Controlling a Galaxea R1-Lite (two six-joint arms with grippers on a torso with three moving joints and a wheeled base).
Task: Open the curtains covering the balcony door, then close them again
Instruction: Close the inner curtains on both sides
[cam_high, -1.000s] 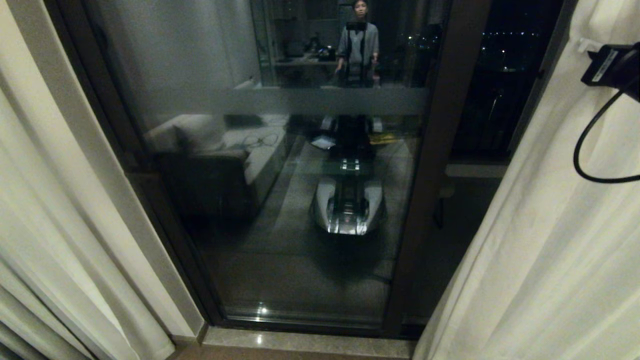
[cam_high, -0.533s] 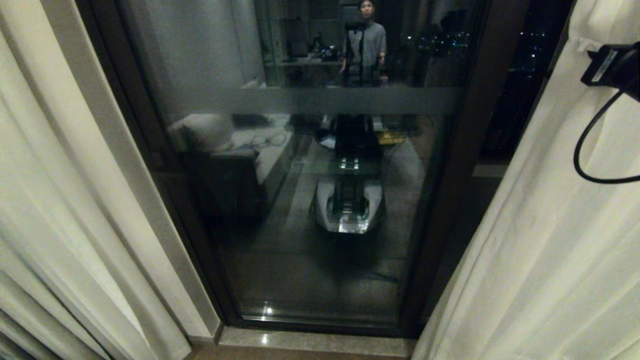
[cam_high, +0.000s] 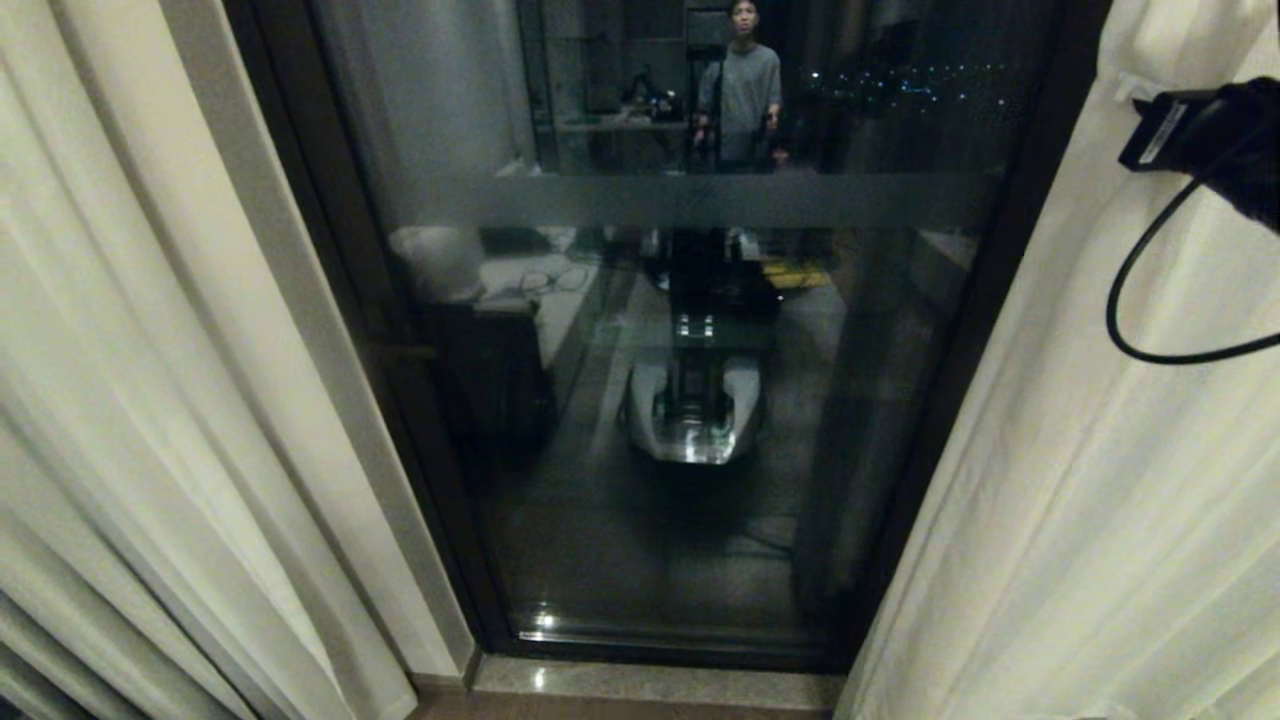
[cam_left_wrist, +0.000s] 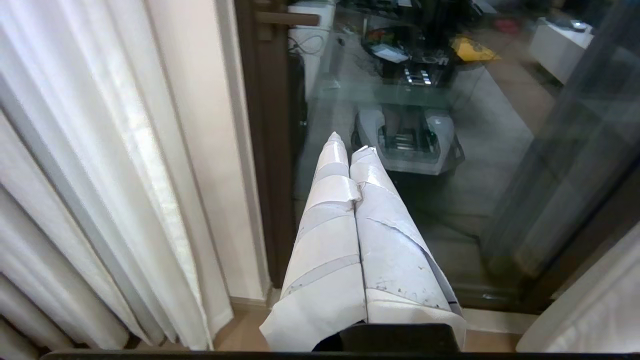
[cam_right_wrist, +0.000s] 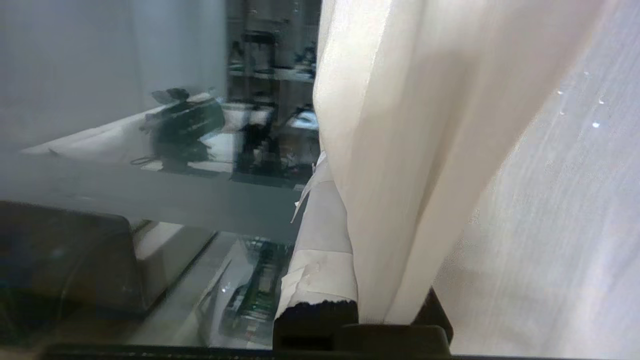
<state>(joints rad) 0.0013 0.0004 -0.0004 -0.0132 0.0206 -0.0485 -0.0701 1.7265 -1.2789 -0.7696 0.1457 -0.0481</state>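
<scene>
From the head view, you have the balcony door (cam_high: 700, 400) exposed down the middle, with the curtains drawn to either side: the left panel (cam_high: 130, 400) hangs against the wall by the door's left frame, and the right panel (cam_high: 1130, 480) covers the door's right edge. Your right arm (cam_high: 1200, 140) shows only as a dark wrist and a looping cable (cam_high: 1150, 330) at the right panel's upper part, which suggests it is there to drag that panel along. The gripper itself is hidden by fabric in this view. The glass mirrors the room: a person standing at the back, the robot's own base, a sofa, and a frosted band (cam_high: 700, 200) crossing the pane. A pale stone sill (cam_high: 650, 685) runs along the foot of the door.

From the left wrist view, your left gripper (cam_left_wrist: 348, 142) hangs parked in front of the glass, its white-wrapped fingers (cam_left_wrist: 325, 225) pressed together and holding nothing. It sits to the right of the left panel and the door's left frame, touching neither, so it plays no part just now.

From the right wrist view, your right gripper (cam_right_wrist: 345, 240) has its jaws closed on a fold of the right panel's leading edge; one taped finger (cam_right_wrist: 320, 240) lies on the glass side of the cloth, and the fabric runs between the fingers. That pinch is what lets the arm carry the thin cloth sideways. Behind it, the reflective pane shows dim furniture and the robot's own base.
</scene>
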